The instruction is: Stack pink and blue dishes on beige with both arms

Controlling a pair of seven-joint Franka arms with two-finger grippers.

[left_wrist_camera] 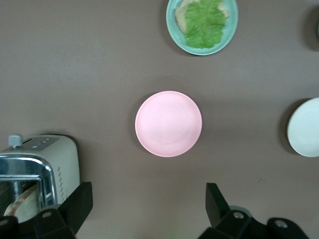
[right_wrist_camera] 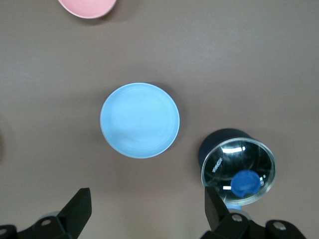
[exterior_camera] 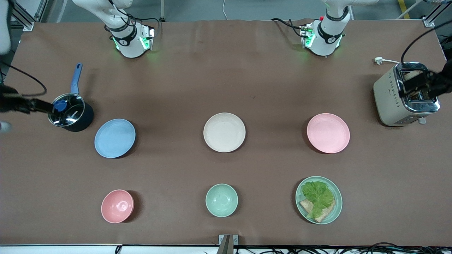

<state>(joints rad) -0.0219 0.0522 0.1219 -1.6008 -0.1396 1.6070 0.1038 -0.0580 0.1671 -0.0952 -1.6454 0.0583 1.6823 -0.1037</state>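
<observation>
Step in hand: a judgement, no plate is gripped or stacked, so both arms are at the approach.
Left gripper (left_wrist_camera: 147,206): high over the toaster (exterior_camera: 406,95) at the front view's right edge; fingers wide apart, holding nothing.
Right gripper (right_wrist_camera: 147,209): over the saucepan (exterior_camera: 70,113) at the front view's left edge; fingers wide apart, empty.
Pink plate (exterior_camera: 328,133): right of centre in the front view, flat on the counter (exterior_camera: 226,70).
Blue plate (exterior_camera: 114,138): left of centre, beside the saucepan.
Beige plate (exterior_camera: 224,132): centre of the frame, between the two, bare.
Doing it well: likely pinch each plate by the rim, lift level, and let one arm place before the other comes in.
Writing: a white brand mark on the saucepan's glass lid (right_wrist_camera: 238,172), not legible.
</observation>
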